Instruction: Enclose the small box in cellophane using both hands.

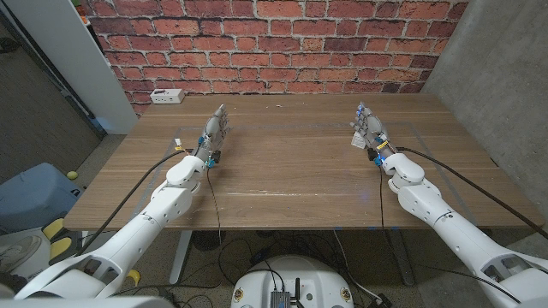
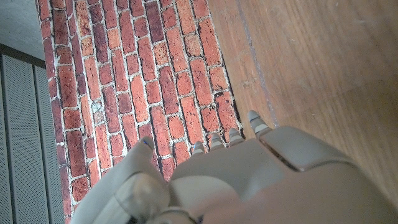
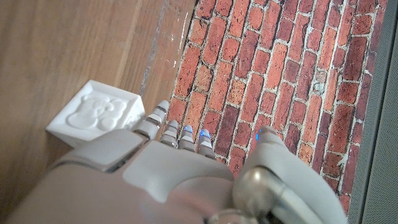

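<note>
A small white box (image 1: 167,96) sits at the table's far left corner, close to the brick wall. In the right wrist view another small white box (image 3: 99,115) shows a bear figure in relief on its top. My left hand (image 1: 214,133) is held on its edge above the left half of the table, fingers stretched toward the wall, holding nothing. My right hand (image 1: 370,130) is held the same way above the right half, fingers straight and apart, also holding nothing. My left hand is well short of the box with the bear. The palm sides of the left hand (image 2: 249,180) and right hand (image 3: 161,180) show in the wrist views.
The wooden table (image 1: 291,171) stretches between my hands. A red brick wall (image 1: 274,43) runs behind it and a grey wall (image 1: 497,77) stands at the right. Black cables trail along both arms.
</note>
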You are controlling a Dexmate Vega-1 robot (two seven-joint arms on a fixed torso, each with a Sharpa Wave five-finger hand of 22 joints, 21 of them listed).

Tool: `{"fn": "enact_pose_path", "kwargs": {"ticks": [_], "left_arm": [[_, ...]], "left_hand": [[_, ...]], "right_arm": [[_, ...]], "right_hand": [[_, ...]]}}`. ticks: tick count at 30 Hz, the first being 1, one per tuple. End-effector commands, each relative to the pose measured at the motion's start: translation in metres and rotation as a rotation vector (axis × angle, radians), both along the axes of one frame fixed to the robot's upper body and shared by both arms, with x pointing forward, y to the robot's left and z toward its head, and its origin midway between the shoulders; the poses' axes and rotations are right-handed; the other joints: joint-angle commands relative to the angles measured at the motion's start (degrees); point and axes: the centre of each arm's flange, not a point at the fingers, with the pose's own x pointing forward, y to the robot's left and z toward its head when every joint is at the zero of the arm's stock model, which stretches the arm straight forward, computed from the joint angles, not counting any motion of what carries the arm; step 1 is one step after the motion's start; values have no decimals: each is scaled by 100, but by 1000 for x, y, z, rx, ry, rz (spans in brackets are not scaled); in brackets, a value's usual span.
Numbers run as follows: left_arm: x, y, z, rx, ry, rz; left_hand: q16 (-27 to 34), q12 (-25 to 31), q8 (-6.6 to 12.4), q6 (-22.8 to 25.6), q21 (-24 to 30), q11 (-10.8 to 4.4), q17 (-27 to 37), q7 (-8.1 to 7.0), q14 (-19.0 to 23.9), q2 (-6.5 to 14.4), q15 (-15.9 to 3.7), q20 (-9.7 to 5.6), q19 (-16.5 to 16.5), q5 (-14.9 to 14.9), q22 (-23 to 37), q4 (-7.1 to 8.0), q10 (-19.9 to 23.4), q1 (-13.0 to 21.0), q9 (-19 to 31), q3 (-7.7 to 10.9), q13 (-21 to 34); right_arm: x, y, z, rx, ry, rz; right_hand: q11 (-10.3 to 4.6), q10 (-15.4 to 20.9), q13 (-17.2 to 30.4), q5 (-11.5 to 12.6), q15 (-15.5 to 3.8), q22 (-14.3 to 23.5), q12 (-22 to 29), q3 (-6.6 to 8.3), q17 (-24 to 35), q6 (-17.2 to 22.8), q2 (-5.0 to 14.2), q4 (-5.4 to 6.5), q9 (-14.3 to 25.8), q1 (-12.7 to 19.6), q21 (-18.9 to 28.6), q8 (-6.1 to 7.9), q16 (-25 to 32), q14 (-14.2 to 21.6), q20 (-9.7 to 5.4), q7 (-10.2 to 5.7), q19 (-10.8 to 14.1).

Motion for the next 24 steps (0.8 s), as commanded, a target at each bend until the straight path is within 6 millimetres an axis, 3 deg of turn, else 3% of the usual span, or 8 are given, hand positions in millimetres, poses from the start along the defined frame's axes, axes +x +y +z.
{"fn": "enact_pose_path", "kwargs": {"ticks": [1,16,21,24], "left_arm": [[0,-2,-2,0,5,-3],[1,-2,-4,2,11,-13],[1,-2,-4,4,12,-16],[2,-2,-4,2,12,-16]], "left_hand": [[36,34,40,-622,20,3,9,-39,-567,6,-8,16,-370,29,26,-1,-959,53,22,32,7],[33,41,47,-589,6,20,8,-21,-562,7,-37,7,-362,27,27,-10,-934,55,22,26,8],[31,48,51,-569,-1,44,8,-19,-560,9,-35,12,-357,26,28,-14,-909,55,22,23,8],[31,49,55,-555,-3,44,8,-14,-559,10,-34,9,-354,26,28,-15,-905,55,22,21,8]], "right_arm": [[-3,-2,3,-20,-16,-37],[-18,-1,17,-291,-2,-313],[-20,1,22,-384,21,-414],[-21,3,24,-433,33,-472]], "right_hand": [[57,29,27,17,39,32,42,52,16,-7,19,2,11,70,35,33,41,-4,4,-54,46],[33,181,26,4,-21,29,79,160,1,245,85,-93,10,207,28,102,37,31,-4,-68,43],[-52,243,26,-7,-91,29,87,252,1,327,176,-134,11,296,14,110,35,33,-36,-107,3],[-113,291,27,-23,-163,28,86,385,1,426,273,-182,12,420,15,118,41,51,-108,-143,-5]]}}
